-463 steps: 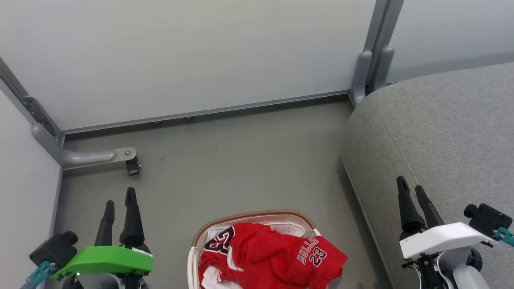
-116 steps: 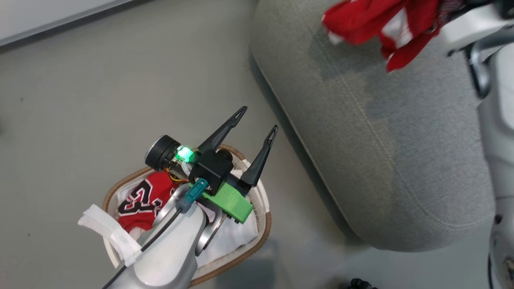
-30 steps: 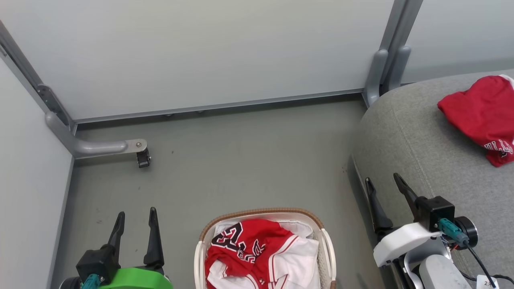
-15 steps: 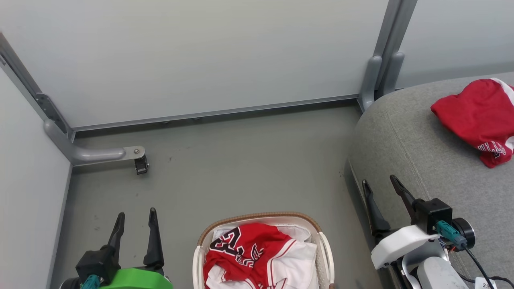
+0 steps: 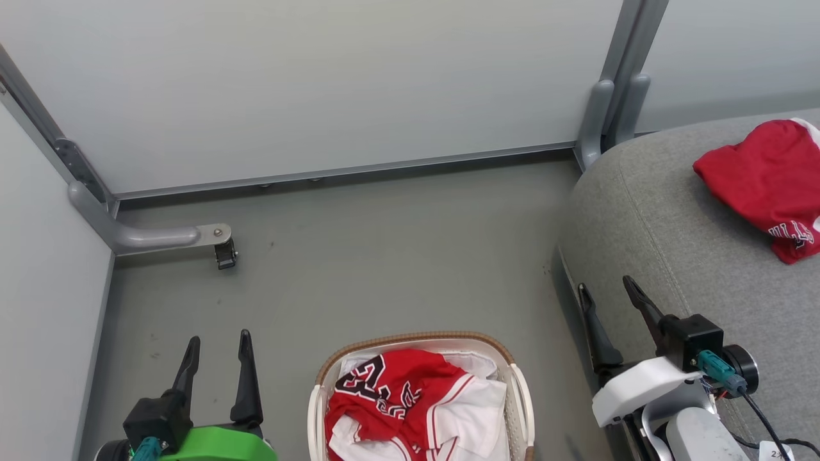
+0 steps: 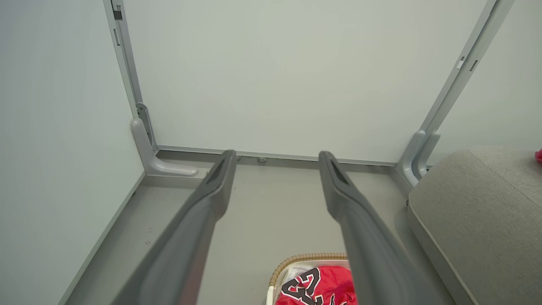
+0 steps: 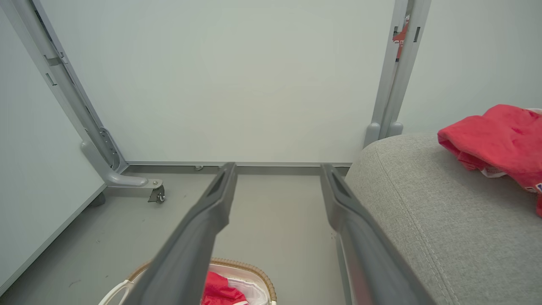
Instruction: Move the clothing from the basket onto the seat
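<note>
On the seat's (image 5: 672,211) right edge lies a red jersey (image 5: 759,182); clothing (image 5: 397,390) sits in the basket (image 5: 416,336); left claw (image 5: 219,337) and right claw (image 5: 605,284) spread.

Bright, soft, even light, perhaps from overhead; only faint shadows on the floor (image 5: 384,256). My left pincer (image 6: 276,154) looks soft close up, its fingers (image 6: 203,220) blurred toward the bottom edge.

Red-and-white clothing (image 5: 416,403), grey seat (image 5: 672,224)
</note>
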